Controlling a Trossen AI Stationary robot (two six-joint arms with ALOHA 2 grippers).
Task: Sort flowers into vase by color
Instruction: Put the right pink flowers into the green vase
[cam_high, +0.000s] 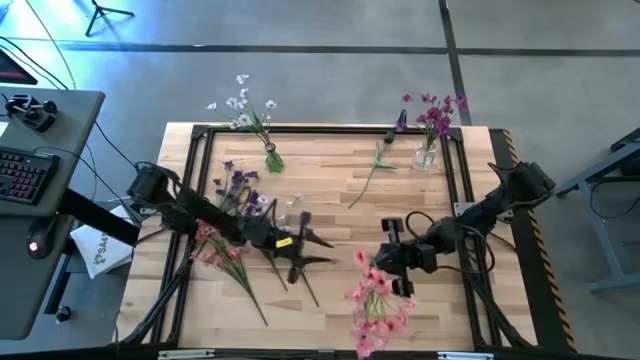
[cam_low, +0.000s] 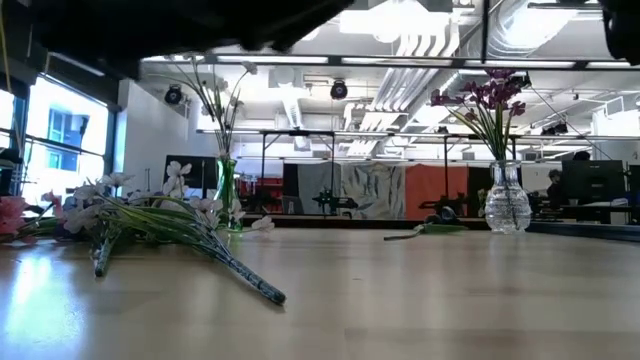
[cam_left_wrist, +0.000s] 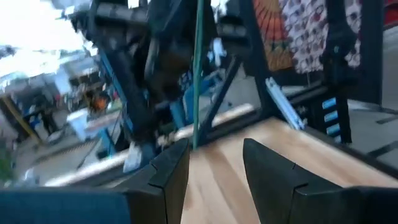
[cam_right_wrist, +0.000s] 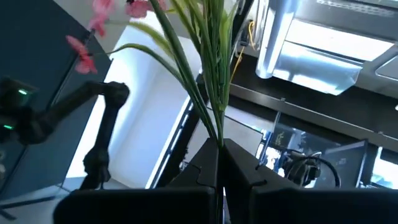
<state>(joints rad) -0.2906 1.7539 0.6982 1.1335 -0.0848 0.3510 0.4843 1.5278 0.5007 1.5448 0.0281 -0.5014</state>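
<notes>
We take the table (cam_high: 330, 215) as our reference. Near its middle, toward the front edge, we find the right tool (cam_high: 385, 262) closed on the stems of a pink bunch (cam_high: 375, 300). In the right wrist view the two fingers (cam_right_wrist: 208, 165) meet with the green stems of this bunch (cam_right_wrist: 205, 74) pinched between them, and pink blossoms show at the far end of the stems. In the high view the blossoms of this bunch reach out to the front edge of the table.

The left tool (cam_high: 300, 248) sits just left of the table's middle. In the left wrist view its fingers (cam_left_wrist: 171, 171) stand apart, and a single thin green stem (cam_left_wrist: 198, 68) runs upright in line with the gap between them. We cannot tell whether the fingers touch this stem.

We see the remaining flowers placed as follows:
- A purple bunch (cam_high: 238, 185) lies on the left half of the table, partly under the left arm.
- A second pink bunch (cam_high: 222, 255) lies at the front left of the table.
- A white bunch (cam_high: 245, 110) stands in a vase (cam_high: 273, 158) at the rear left edge.
- Purple flowers (cam_high: 435, 112) stand upright in a clear glass vase (cam_high: 425, 155) at the rear right.
- A loose green sprig (cam_high: 372, 172) lies flat just beside that glass vase.
</notes>
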